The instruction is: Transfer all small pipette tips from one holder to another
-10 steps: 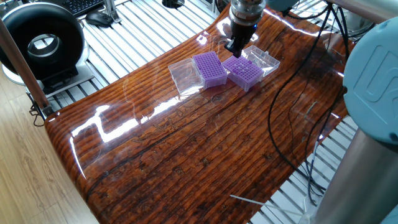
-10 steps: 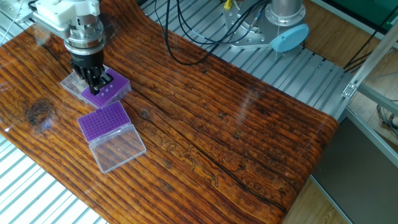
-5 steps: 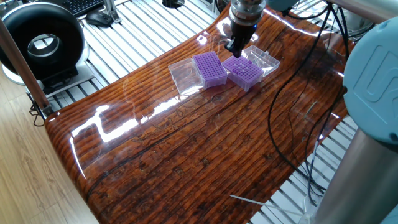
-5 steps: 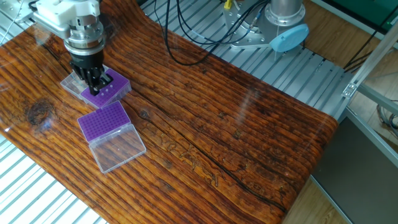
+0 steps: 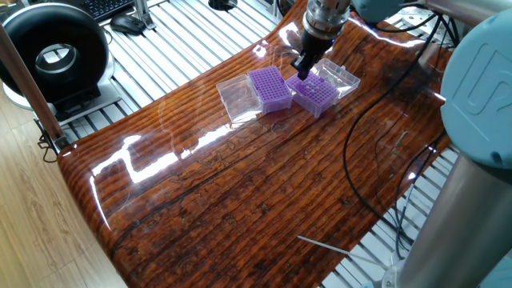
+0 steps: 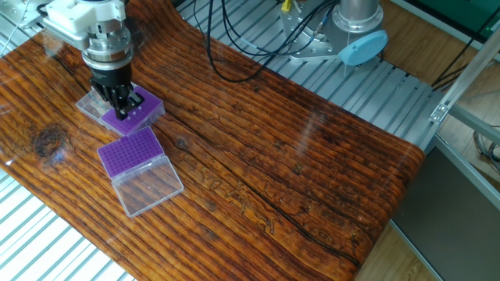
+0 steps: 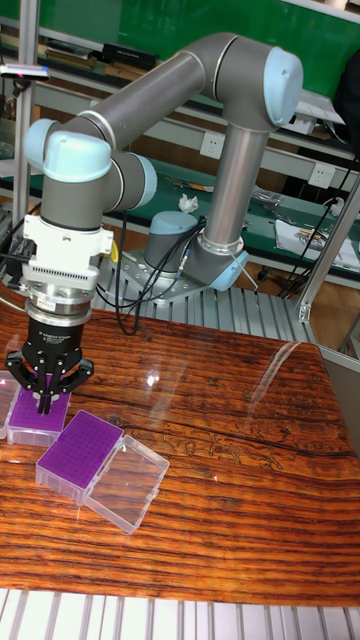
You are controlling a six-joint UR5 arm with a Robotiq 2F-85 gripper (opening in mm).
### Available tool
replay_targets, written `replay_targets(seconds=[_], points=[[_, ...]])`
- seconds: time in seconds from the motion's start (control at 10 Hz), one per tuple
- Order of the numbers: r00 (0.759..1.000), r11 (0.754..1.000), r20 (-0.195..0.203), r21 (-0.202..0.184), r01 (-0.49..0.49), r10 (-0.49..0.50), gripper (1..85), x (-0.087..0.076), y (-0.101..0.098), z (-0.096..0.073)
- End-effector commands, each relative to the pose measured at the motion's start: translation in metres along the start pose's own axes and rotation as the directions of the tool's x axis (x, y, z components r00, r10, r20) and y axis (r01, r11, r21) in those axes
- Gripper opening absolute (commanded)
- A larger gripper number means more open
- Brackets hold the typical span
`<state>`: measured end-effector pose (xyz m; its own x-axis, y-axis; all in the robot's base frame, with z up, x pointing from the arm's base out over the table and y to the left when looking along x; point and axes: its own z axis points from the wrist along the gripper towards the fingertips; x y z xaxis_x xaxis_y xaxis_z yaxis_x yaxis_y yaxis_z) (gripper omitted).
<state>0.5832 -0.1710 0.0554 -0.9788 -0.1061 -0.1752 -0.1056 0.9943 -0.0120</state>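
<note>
Since the earlier frame the gripper (image 5: 303, 70) has tilted a little in one fixed view, while both purple racks lie where they were. Its fingers are drawn close together over the far rack (image 5: 314, 93), tips just above or touching the grid; whether they hold anything cannot be told. The small pipette tips cannot be made out in either rack: the holes are too small to read.

The near rack (image 6: 130, 151) sits just beside the far rack (image 6: 134, 111), each with a clear lid (image 6: 147, 184) hinged open flat on the table. The pair lies close to the far curved edge of the wooden table (image 5: 240, 184), so little room remains behind the gripper there, whereas the broad middle and near part of the tabletop is open.

Black cables (image 6: 234, 62) drape over the table edge near the arm's base (image 6: 355, 31). A round black device (image 5: 52, 56) stands off the table to the left. In the tall fixed view the gripper (image 7: 43, 398) hangs straight down over the left rack (image 7: 35, 420).
</note>
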Motion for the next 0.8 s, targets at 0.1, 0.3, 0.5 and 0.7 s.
replay_targets(seconds=[0.1, 0.3, 0.5, 0.7], points=[[0.999, 1.000, -0.040, -0.023, -0.002, 0.001, 5.3, 0.011, 0.004, 0.000], [0.996, 0.999, -0.079, -0.021, 0.041, -0.042, 16.3, 0.020, -0.003, -0.002], [0.996, 0.999, -0.078, -0.026, 0.045, -0.046, 18.7, 0.022, -0.001, 0.000], [0.995, 0.998, -0.085, -0.030, 0.047, -0.049, 20.0, 0.024, 0.000, 0.000]])
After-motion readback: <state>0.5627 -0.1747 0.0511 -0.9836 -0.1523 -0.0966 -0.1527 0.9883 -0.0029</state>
